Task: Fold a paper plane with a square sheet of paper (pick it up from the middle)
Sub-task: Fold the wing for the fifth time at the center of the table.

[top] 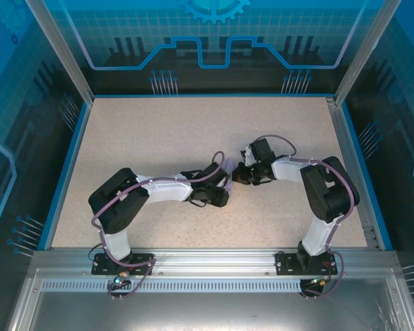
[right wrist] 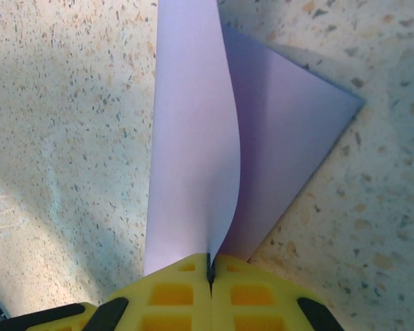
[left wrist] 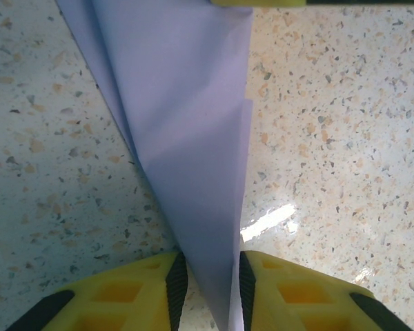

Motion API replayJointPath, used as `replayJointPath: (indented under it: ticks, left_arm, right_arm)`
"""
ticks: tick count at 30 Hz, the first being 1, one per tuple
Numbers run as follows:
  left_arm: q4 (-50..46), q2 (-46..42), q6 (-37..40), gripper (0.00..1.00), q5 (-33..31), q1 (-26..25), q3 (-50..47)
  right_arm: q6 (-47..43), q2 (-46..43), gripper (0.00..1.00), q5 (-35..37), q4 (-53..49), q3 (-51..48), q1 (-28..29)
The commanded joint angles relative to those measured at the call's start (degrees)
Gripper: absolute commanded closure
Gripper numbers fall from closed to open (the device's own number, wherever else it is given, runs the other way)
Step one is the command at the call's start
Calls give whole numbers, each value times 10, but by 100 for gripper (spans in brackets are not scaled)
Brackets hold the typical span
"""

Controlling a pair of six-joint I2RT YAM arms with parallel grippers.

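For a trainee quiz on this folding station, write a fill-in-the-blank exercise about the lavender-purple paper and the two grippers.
1. The thin, lavender-purple sheet of paper is held by only the ____ gripper.
2. The fingers of the right gripper and those of the left gripper are coloured ____.
3. The right gripper's jaws are ____ on the paper, with no gap between them.

Missing words: right; yellow; shut

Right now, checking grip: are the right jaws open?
No, the right jaws meet shut on the square sheet of paper, no gap between them.
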Motion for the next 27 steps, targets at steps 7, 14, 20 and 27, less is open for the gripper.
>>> replayJointPath:
  ticks: [7,14,20,27]
  left_arm:
    - [-33,16,31,71,-24,-2,-9]
    - [-49,19,46,76,-37,-3,-10]
    - [-74,26,69,77,-68,-11,0]
    - [-85,27,83,76,-87,-17,11]
  right_arm:
    - [-31,32,97,26,-46,24,9]
    - [-44,39,97,45,-69,32,10]
    - [-51,47,98,59,-85,38,11]
    - [-51,56,98,65,-88,38,14]
